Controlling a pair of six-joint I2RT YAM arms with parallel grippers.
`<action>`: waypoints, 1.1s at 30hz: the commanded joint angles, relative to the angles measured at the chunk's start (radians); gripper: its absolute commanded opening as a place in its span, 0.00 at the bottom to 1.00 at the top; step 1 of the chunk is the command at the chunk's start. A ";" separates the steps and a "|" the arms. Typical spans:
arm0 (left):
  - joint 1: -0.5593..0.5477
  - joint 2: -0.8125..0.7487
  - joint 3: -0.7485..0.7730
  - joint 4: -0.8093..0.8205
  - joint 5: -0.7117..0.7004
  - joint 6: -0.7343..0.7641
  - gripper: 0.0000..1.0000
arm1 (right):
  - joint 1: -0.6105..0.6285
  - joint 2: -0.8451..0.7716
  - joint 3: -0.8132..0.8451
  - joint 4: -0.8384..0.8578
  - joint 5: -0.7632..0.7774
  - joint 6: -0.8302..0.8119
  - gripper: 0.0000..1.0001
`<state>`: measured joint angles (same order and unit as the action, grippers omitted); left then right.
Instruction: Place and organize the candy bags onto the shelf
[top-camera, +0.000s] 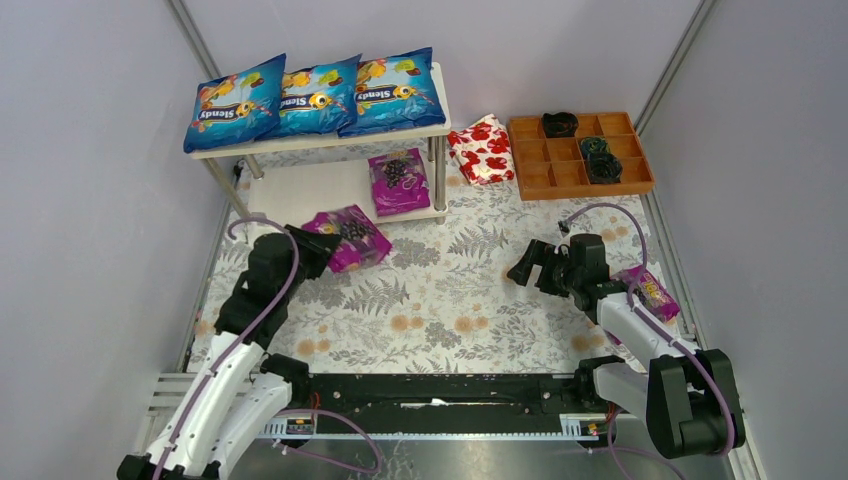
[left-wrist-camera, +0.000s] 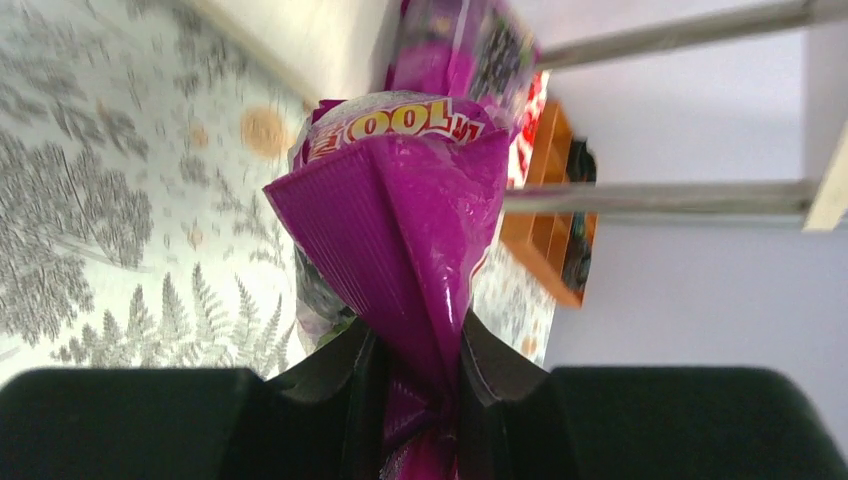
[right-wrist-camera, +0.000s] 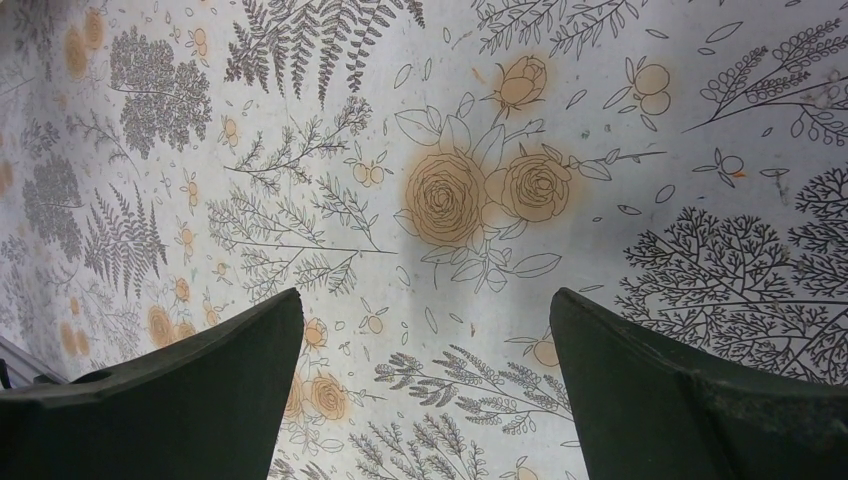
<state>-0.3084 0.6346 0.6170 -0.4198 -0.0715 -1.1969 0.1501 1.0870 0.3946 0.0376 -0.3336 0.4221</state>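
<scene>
Pinching the magenta bag (top-camera: 352, 236) by its crimped end, my left tool (top-camera: 320, 248) holds it long axis pointing ahead at the shelf (top-camera: 310, 190), whose lower board lies just beyond. My right tool (top-camera: 522, 268) hangs spread and empty, the last magenta bag (top-camera: 652, 290) behind it.

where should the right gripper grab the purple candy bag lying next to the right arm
Probably the flat sealed end of the purple bag, pinched from above by the open right gripper. It lies flat on the tablecloth, so its broad face gives little to pinch; the left gripper grips the held bag by such a seam.
</scene>
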 joint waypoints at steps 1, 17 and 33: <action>0.021 -0.006 0.140 0.073 -0.217 0.003 0.12 | 0.002 -0.017 -0.002 0.039 -0.009 -0.016 1.00; 0.046 0.189 0.062 0.623 -0.437 -0.056 0.12 | 0.002 -0.014 -0.005 0.045 -0.019 -0.017 1.00; 0.060 0.549 -0.107 1.178 -0.569 -0.109 0.13 | 0.001 -0.019 -0.009 0.049 -0.024 -0.018 1.00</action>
<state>-0.2546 1.1194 0.5129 0.3973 -0.5900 -1.2629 0.1501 1.0870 0.3908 0.0582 -0.3424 0.4221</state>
